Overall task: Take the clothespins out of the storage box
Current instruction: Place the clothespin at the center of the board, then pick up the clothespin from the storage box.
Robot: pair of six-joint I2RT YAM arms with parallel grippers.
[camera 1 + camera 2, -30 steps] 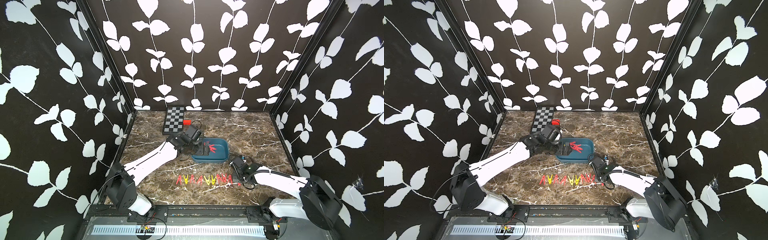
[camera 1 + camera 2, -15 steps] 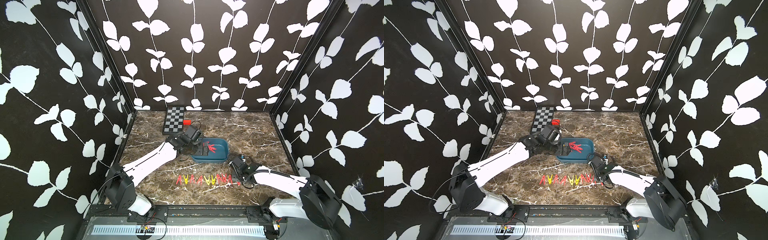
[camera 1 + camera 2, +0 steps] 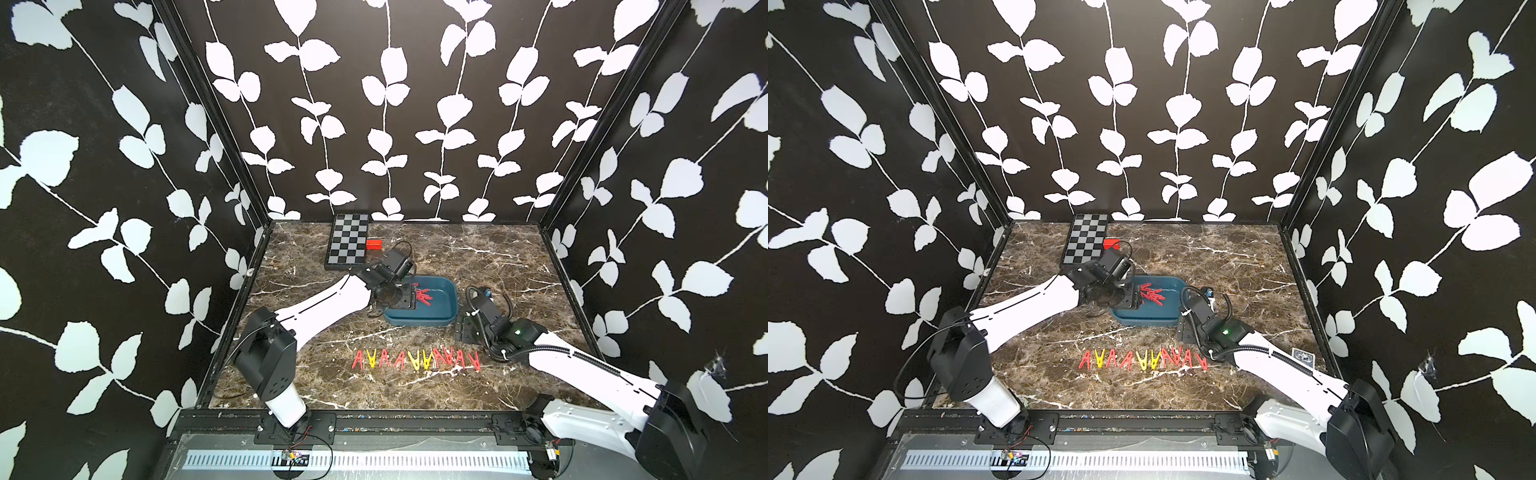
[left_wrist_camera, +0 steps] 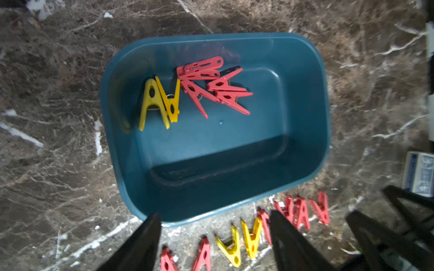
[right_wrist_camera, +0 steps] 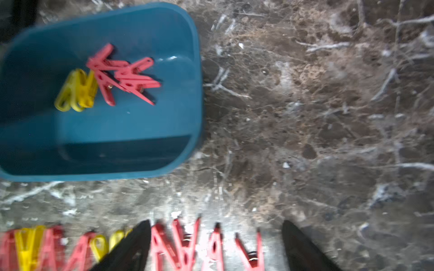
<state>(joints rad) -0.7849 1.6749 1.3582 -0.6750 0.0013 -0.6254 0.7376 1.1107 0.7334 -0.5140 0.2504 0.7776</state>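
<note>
Clothespins: a small heap of clothespins lies in the storage box. Two yellow ones sit side by side, touching a tangle of red (the reds overlap too much for a sure count).
Heap from the left tool: it lies on the box floor, just past the fingertips of the left gripper.
Left gripper: it hangs over the end of the box nearest its own arm. Its fingers stand partly apart with no peg pinched and none touched.
Storage box: it sits flat on the marble table, between the two grippers.
Right gripper: the right gripper hangs just off the box's corner on the far side from the left tool, toward the table's front. Its fingers are spread wide and it grips nothing.
Row of clothespins: the row of clothespins lies in front of the box, mostly red with a few yellow, each like a letter A. In the blurred right wrist view its end pegs show between the right gripper's fingers, lying on the marble unpinched.
Beyond the left gripper: a checkered board lies by the back wall, with a small red block just beside it.
Outside the right arm: a blue-patterned pack lies on the table, well apart from the gripper.
</note>
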